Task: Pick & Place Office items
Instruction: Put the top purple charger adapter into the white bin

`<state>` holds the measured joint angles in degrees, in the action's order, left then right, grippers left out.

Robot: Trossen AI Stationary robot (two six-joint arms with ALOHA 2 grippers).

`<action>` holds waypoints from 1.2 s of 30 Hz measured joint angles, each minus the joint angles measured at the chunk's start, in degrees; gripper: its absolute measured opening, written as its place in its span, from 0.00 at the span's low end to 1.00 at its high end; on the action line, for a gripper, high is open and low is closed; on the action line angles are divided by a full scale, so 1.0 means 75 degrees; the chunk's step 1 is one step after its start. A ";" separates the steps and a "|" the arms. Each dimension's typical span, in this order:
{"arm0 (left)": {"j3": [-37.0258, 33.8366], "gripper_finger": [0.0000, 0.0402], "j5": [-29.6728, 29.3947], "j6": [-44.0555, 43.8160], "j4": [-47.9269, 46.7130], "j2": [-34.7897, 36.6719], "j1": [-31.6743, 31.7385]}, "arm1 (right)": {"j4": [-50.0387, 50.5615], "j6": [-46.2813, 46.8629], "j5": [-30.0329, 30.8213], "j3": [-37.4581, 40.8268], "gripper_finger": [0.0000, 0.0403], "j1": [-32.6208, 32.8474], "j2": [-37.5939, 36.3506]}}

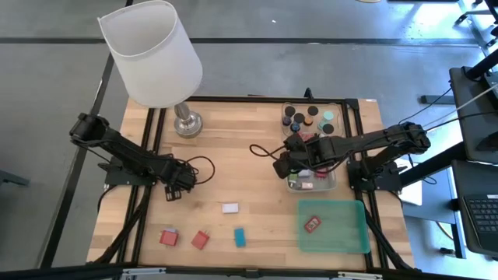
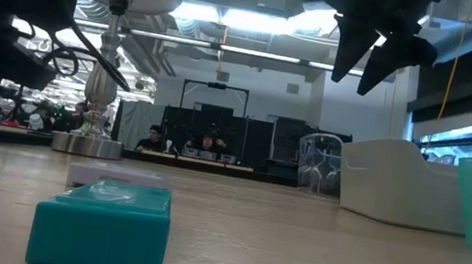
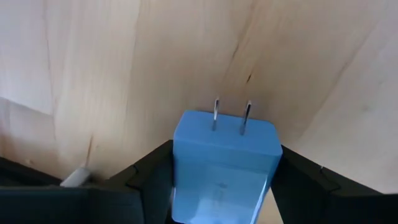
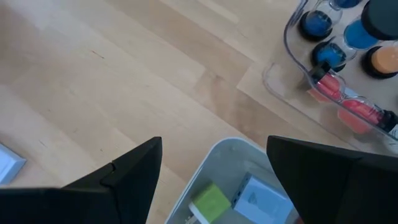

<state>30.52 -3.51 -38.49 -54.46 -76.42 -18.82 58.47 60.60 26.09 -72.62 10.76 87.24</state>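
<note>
The left gripper (image 3: 217, 186) is low on the left half of the table (image 1: 257, 167), its fingers pressed on both sides of a blue plug block (image 3: 222, 163), prongs facing away. Grip it squarely before lifting, so it cannot twist. The right gripper (image 4: 214, 180) hangs open above the grey tray (image 4: 214, 155), holding nothing

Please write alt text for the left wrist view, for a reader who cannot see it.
A light blue plug adapter with two metal prongs sits between the left gripper's dark fingers, above a pale wooden table.
</note>
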 joint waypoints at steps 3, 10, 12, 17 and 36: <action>0.0172 0.54 -0.0027 -0.0322 -0.0062 -0.0023 -0.0001 | 0.0002 0.0006 0.0000 0.0000 0.73 -0.0037 0.0000; 0.1384 0.54 -0.0711 -0.0750 0.0524 -0.0047 0.0086 | -0.0556 -0.0013 -0.0159 0.0000 0.73 -0.0115 0.0000; 0.1913 0.54 -0.1171 -0.0430 0.1234 -0.0044 0.0094 | -0.1056 -0.0250 -0.0472 0.0000 0.73 -0.0158 0.0000; 0.3182 0.54 -0.2481 0.1203 0.2223 -0.0044 0.0361 | -0.3031 -0.1364 -0.1668 0.0000 0.73 -0.0293 0.0000; 0.6932 0.53 -0.4446 0.5654 0.4299 -0.0023 0.0555 | -0.8124 -0.2703 -0.4806 -0.0006 0.73 -0.0727 0.0000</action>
<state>82.52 -36.85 3.91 -22.23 -76.60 -14.66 -2.46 40.33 -9.96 -72.66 5.30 87.24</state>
